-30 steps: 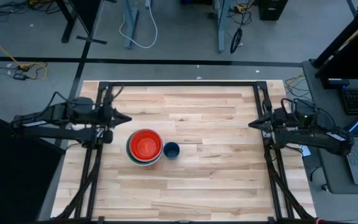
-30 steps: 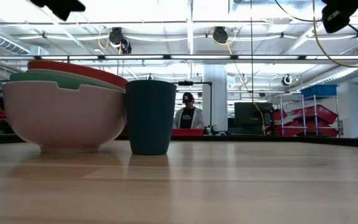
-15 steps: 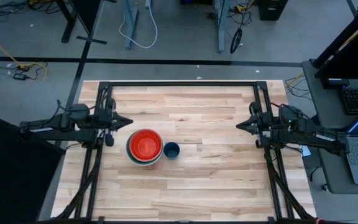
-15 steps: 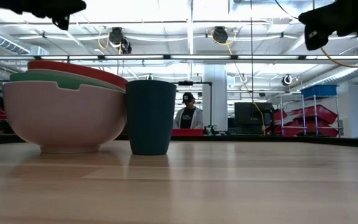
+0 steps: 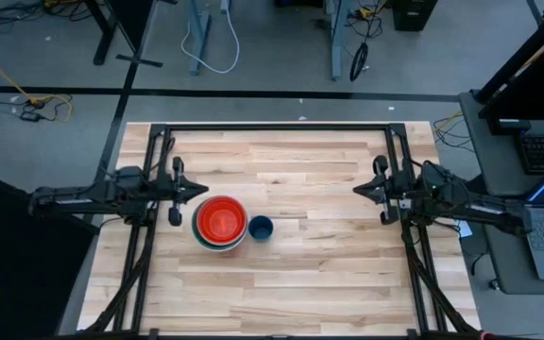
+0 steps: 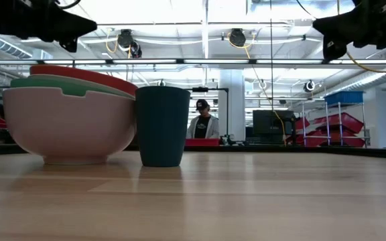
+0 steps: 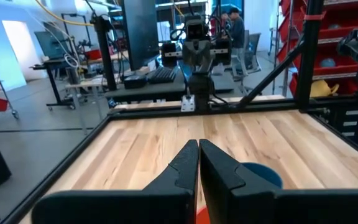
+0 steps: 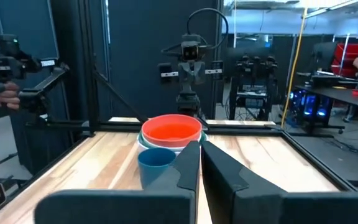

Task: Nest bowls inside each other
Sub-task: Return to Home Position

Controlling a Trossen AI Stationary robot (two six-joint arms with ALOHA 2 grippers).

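Observation:
The bowls (image 5: 220, 223) stand nested in one stack left of the table's middle, its bottom on the wood: a white one outermost (image 6: 69, 124), green rim (image 6: 79, 86) above it, red bowls (image 8: 171, 130) inside. My left gripper (image 5: 200, 190) hovers shut just left of the stack, above the table, pointing level. My right gripper (image 5: 357, 190) hovers shut at the table's right side, pointing level toward the stack. Both hold nothing.
A small dark blue cup (image 5: 261, 228) stands upright right beside the stack (image 6: 162, 125). A black frame (image 5: 272, 128) runs around the wooden table (image 5: 329, 264). A person (image 6: 203, 120) sits in the room beyond.
Both arms have sunk and levelled out. My left gripper has moved a little toward the table's right, nearer the stack. My right gripper has moved toward the table's left. Both stay shut. The bowls and the cup have kept still.

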